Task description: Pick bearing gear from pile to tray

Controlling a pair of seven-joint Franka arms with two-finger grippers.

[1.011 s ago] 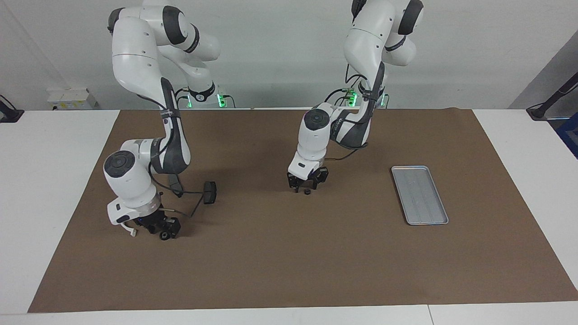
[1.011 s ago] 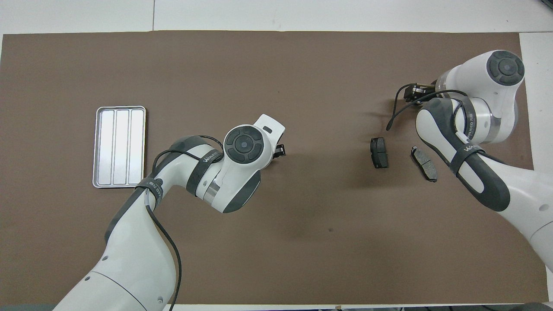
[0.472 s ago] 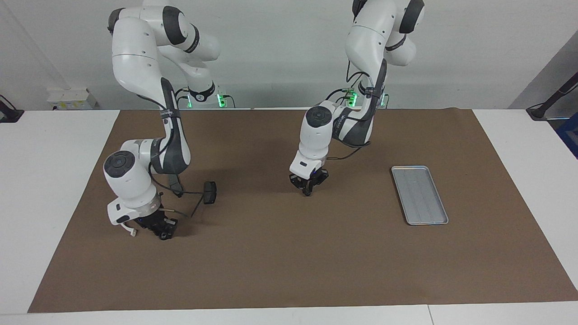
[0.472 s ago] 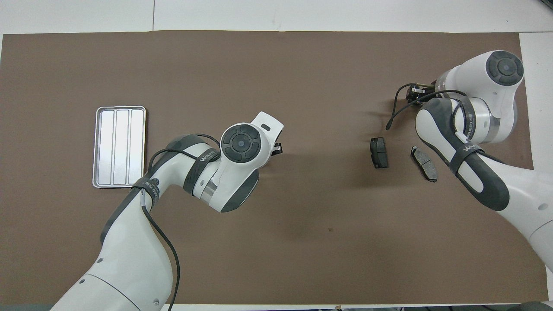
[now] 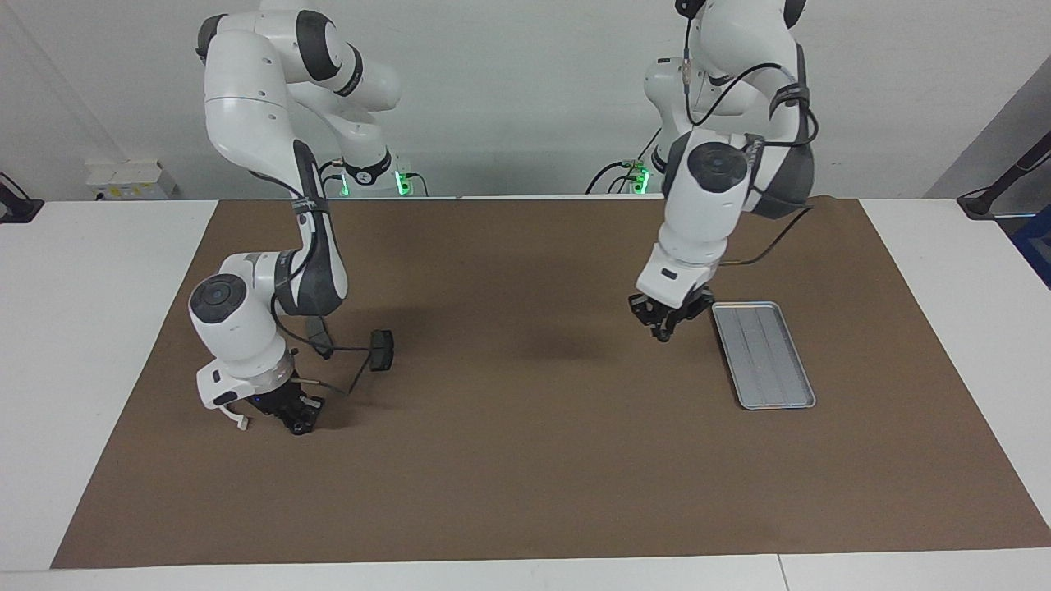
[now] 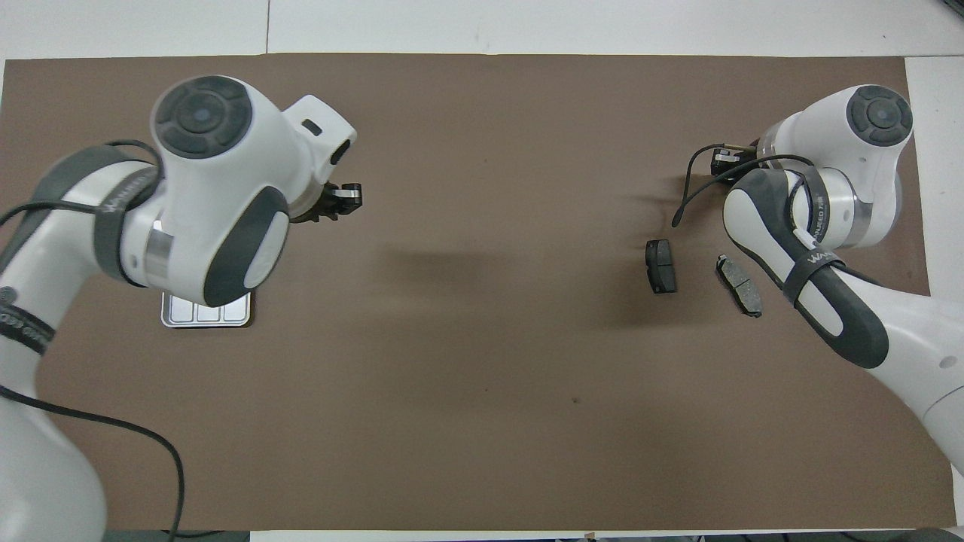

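My left gripper [image 5: 663, 332] hangs raised over the mat, just beside the tray's [image 5: 764, 355] edge that faces the middle of the table. It is shut on the bearing gear, a tiny black round piece that barely shows between the fingertips. In the overhead view the left gripper [image 6: 351, 196] pokes out from under its arm, which hides most of the tray [image 6: 205, 317]. My right gripper [image 5: 298, 420] is low on the mat at the pile, shut on another small black round piece. From above, only part of the right gripper [image 6: 723, 158] shows.
Two dark grey brake-pad plates [image 6: 661, 265] [image 6: 739, 284] lie on the brown mat near the right arm. One plate [image 5: 382, 348] shows plainly in the facing view. A white curved bracket [image 5: 238, 420] sits beside the right gripper.
The left gripper shut on the black piece at the middle of the mat, lifted it and swung toward the tray. The right gripper shut on its piece and stayed in place.
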